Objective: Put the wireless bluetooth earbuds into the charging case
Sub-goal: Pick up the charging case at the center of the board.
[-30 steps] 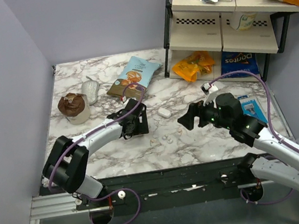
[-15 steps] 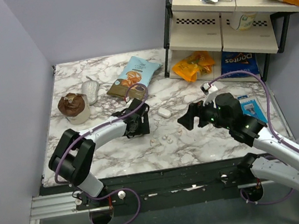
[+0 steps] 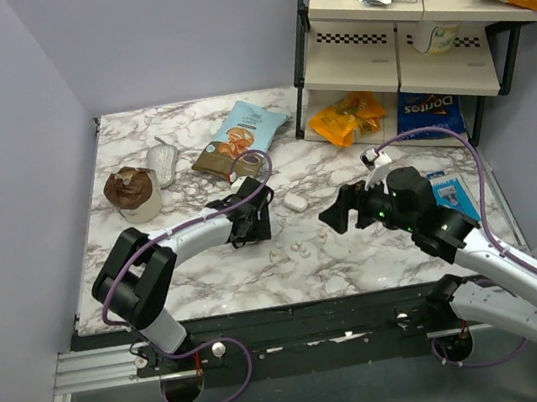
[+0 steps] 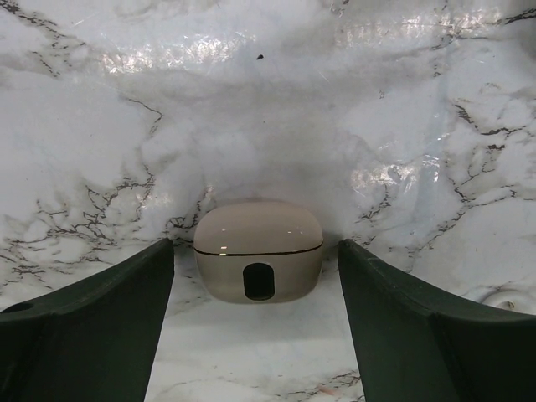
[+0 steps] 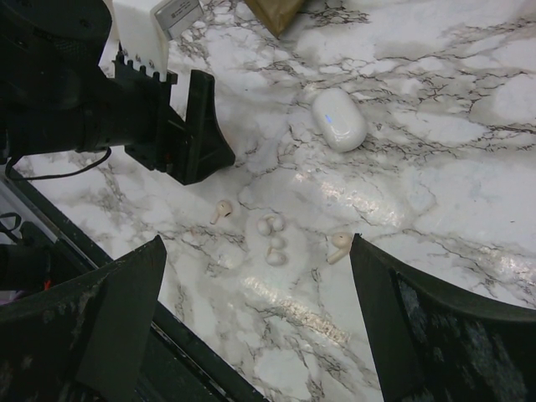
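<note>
The charging case (image 4: pixel 258 249) is a closed beige rounded case with a thin seam and a dark oval port. It stands on the marble between the fingertips of my open left gripper (image 4: pixel 255 243), untouched. In the top view the left gripper (image 3: pixel 252 226) hides it. The two tiny rounded earbuds (image 5: pixel 270 224) lie close together on the marble, also seen in the top view (image 3: pixel 299 250). My right gripper (image 5: pixel 260 239) is open and empty, hovering above them, right of them in the top view (image 3: pixel 337 216).
A plain white oval case (image 5: pixel 339 119) lies behind the buds (image 3: pixel 295 201). Two stemmed earbuds (image 5: pixel 221 209) (image 5: pixel 339 245) flank them. Snack bags (image 3: pixel 244 136), a cup (image 3: pixel 133 194) and a shelf rack (image 3: pixel 398 50) stand at the back.
The left arm's elbow has swung right and its gripper has edged slightly right. The right arm and the buds have not moved.
</note>
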Robot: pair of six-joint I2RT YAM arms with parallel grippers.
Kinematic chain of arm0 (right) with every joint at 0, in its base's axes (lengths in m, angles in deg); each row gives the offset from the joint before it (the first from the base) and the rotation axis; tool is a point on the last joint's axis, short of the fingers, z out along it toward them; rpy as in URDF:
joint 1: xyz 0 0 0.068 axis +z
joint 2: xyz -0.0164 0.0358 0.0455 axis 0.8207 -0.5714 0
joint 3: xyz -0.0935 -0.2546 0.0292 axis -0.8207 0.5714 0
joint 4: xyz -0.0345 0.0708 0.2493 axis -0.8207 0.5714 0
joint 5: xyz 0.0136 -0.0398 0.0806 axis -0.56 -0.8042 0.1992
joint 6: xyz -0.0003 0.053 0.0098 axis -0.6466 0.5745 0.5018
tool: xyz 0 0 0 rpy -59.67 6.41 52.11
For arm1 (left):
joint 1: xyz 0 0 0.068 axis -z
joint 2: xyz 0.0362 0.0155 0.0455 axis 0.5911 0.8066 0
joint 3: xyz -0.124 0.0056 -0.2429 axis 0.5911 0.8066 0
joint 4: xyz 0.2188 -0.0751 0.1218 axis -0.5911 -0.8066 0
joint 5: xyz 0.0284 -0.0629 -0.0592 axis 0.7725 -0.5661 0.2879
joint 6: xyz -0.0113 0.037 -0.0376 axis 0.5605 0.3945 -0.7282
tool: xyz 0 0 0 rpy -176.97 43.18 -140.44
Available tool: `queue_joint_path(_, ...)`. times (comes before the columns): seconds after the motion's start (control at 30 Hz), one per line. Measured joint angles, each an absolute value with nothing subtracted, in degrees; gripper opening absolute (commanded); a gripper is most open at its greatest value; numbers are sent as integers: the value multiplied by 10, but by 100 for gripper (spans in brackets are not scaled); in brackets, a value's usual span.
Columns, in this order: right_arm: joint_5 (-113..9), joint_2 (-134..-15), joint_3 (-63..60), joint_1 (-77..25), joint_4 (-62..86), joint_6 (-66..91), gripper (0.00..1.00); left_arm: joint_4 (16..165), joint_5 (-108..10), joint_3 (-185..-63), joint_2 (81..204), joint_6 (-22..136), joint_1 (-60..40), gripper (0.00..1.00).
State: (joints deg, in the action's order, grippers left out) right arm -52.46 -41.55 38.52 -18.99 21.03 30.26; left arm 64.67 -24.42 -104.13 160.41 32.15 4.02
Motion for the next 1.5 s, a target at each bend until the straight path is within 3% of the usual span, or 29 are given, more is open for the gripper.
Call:
queue_joint_path(0.33,-525,-416,385,-190,210,303,100,658,-235,-1041,1608,319,40,71)
queue_joint_path(0.7,-525,-416,385,-190,210,303,100,660,-230,-1040,1608,316,42,80)
queue_joint_path(0.9,-525,-409,385,-190,210,303,100,660,-225,-1040,1608,315,47,71)
queue_joint_path(1.2,-525,-397,390,-190,211,303,100,660,-213,-1040,1610,313,59,48)
queue_joint_path(1.43,-525,-394,393,-190,212,304,100,666,-212,-1035,1606,313,60,7)
queue_joint_path(1.5,-525,-392,393,-190,212,305,100,674,-212,-1022,1594,317,60,0)
